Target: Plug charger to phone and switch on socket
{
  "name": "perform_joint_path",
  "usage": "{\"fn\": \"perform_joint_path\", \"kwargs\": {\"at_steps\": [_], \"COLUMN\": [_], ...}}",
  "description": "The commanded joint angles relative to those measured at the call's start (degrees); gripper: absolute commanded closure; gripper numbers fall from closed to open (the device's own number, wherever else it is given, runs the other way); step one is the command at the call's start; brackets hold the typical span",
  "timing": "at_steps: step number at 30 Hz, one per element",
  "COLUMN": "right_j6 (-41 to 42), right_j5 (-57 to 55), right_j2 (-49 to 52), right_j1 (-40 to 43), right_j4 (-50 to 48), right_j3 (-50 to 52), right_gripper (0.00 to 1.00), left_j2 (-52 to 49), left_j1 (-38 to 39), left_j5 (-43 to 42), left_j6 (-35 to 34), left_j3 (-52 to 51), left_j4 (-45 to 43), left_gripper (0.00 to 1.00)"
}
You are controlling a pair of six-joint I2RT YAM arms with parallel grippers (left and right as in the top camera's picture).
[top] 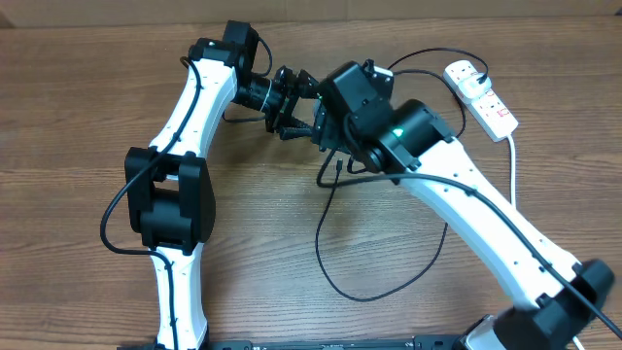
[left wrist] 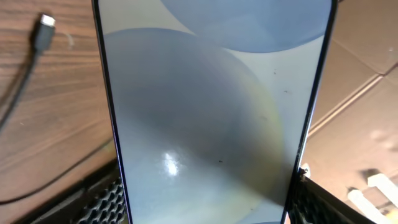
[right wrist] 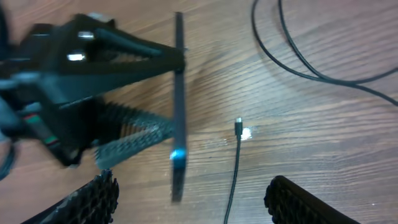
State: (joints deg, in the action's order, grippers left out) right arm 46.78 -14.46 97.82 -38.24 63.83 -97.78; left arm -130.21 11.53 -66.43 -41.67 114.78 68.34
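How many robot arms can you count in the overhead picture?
2. The left arm reaches in from lower left, the right arm from lower right; none seems hidden.

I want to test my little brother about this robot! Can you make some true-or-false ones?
1. The left claw holds the phone. True.
2. The charger's connector is plugged into the phone. False: it lies loose on the table beside the phone.
3. The right claw is open and empty. True.
4. The socket lies under the left arm. False: it lies at the far right of the table.
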Motion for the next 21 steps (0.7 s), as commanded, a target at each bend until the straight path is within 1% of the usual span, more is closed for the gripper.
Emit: {"fn": "perform_joint_path", "kwargs": {"at_steps": [1,4,7,10,13,17,19,21], "right_j6": [2.9,2.3,2.2,-0.7,-1.0,-1.0,-1.0,-1.0], "right_j5": [-1.7,1.0,0.3,0.2,0.1,-2.5,-3.7,-4.2], "right_j2": [3.0,4.0,4.1,4.1,4.2,4.2,4.2,4.2], "right_j1": [-0.3,-0.3,-0.3,-0.3,-0.3,-0.3,-0.3,-0.3], "right_j4": [-0.6,-2.0,-3.7,-5.9,-6.8,-6.9,-6.9,-7.1], "right_j3": [-0.7,-0.7,-0.7,-0.7,-0.7,-0.7,-0.7,-0.7], "right_gripper": [0.23,0.23,0.30,0.40,0.44,0.52,0.53,0.56], "left_j2": [0.2,0.2,0.2,0.2,0.2,0.2,0.2,0.2], "left_j1": [-0.1,-0.1,-0.1,-0.1,-0.1,-0.1,-0.1,-0.1], "left_j5": [-5.6,-5.6,-5.9,-6.9,-8.5,-8.0,-8.0,-8.2], "left_j6": [-0.8,-0.8,-0.8,-0.8,-0.8,-0.6,-0.6,-0.6], "left_j3": [1.7,1.7,1.7,1.7,1.7,1.7,1.7,1.7], "left_j4": [0.2,0.2,0.2,0.2,0.2,0.2,0.2,0.2], "left_gripper": [0.29,0.30,0.29,0.29,0.29,0.29,0.30,0.30]}}
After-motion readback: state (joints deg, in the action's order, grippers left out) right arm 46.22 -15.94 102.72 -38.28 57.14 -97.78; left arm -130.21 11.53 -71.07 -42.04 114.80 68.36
